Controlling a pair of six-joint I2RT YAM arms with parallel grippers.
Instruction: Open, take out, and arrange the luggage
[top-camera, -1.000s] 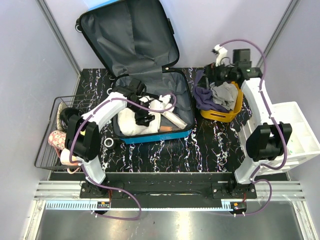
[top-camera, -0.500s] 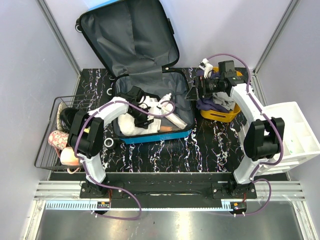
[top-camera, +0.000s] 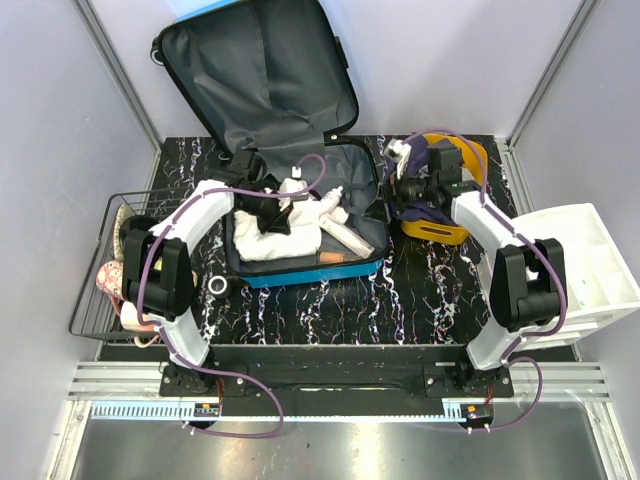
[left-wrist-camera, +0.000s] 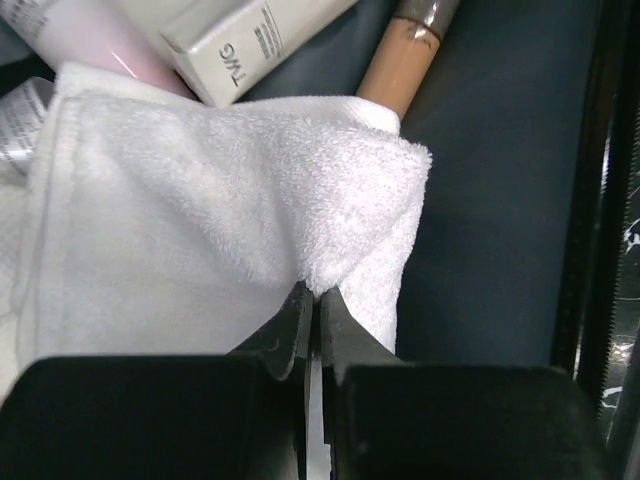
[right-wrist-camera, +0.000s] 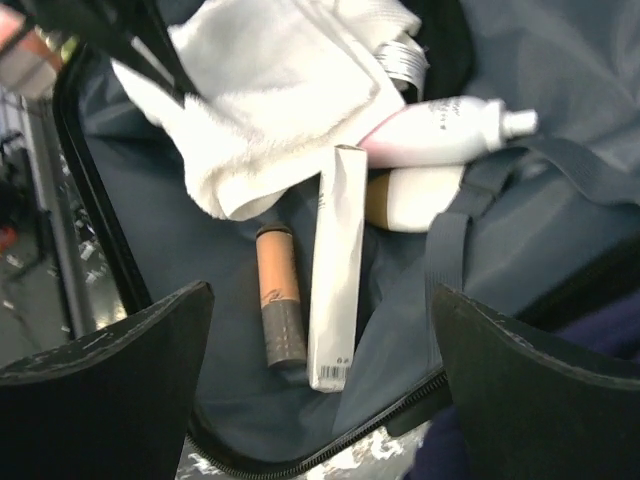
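Observation:
The luggage (top-camera: 310, 272) lies open on the table, its lid (top-camera: 260, 70) leaning on the back wall and its grey lining (left-wrist-camera: 500, 200) showing. Inside lie a white towel (left-wrist-camera: 220, 210), a tan tube (right-wrist-camera: 278, 300), a long white box (right-wrist-camera: 335, 300) and a pink-white bottle (right-wrist-camera: 440, 135). My left gripper (left-wrist-camera: 318, 295) is shut on a fold of the towel (top-camera: 275, 235) in the left half of the case. My right gripper (right-wrist-camera: 320, 400) hangs wide open over the case's right edge, above the tube and box, holding nothing.
An orange bin (top-camera: 445, 225) with dark clothes stands right of the case, behind my right arm. A white organiser (top-camera: 590, 270) sits at the far right. On the left a wire basket (top-camera: 110, 260) holds items, and a small tape roll (top-camera: 217, 286) lies by the case.
My left gripper has closed on the towel and shifted slightly back and left. The right arm has swung left from the orange bin to the suitcase's right edge, still open.

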